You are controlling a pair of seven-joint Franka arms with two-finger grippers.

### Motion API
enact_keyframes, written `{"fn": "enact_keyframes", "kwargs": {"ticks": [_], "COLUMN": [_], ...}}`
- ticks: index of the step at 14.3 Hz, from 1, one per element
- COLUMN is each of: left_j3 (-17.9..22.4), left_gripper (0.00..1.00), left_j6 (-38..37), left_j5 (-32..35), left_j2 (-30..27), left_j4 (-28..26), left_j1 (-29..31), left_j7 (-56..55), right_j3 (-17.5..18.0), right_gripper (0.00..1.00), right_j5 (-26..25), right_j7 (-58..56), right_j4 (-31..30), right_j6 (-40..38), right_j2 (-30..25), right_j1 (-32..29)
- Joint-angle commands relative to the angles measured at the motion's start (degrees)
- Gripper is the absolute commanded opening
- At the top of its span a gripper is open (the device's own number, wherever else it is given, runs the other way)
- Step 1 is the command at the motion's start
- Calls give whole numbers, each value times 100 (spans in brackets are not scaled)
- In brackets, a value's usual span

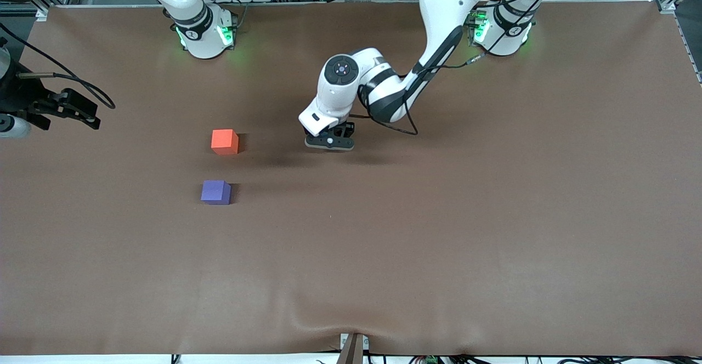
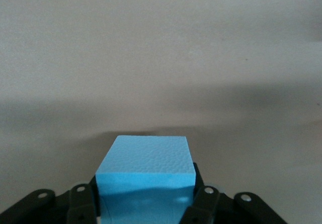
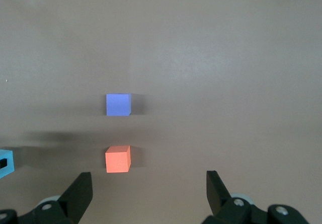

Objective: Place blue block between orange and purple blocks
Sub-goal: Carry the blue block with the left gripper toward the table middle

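You are in the release step: the left end effector [image 2: 146,209] is opening around the blue block [image 2: 146,176], its fingers [image 2: 204,204] at the cube's two sides, and the cube sits square between them with its top face showing in the left wrist view. In the front view that left end effector [image 1: 329,140] hangs over bare tabletop [image 1: 439,232], well apart from the two targets and toward the left arm's end from them; whether the cube is lifted clear of the surface or only just above it I cannot tell. The orange block [image 1: 225,141] and the purple block [image 1: 215,192] lie toward the right arm's end, the purple one nearer the front camera, with an open gap between them. Your next move, as I judge it, is to finish releasing the cube where it is, apart from the pair. The right end effector [image 3: 148,194] waits with its fingers spread wide, looking down on both blocks.
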Motion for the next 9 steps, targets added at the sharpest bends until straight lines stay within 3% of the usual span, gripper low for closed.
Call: {"fn": "enact_keyframes", "kwargs": {"ticks": [1,5,9], "left_j3": [164,225,270], "left_gripper": [100,100,100], "left_j6": [-52,-1148,-2159], "left_j5": [241,251,303], "left_j2": [-9,-815,-1678], "left_j4": [168,194,176], "left_j1": [-102,98,1125], "left_j7": [-88,-123,121], "right_j3": [4,4,4], "right_gripper": [100,100,100], "right_j5": [94,94,94], "right_j7": [-40,-40,-49], "right_j4": [54,54,54], "right_j6": [4,4,13], "right_j2": [32,32,32], "right_j1": [-28,-37,-37]}}
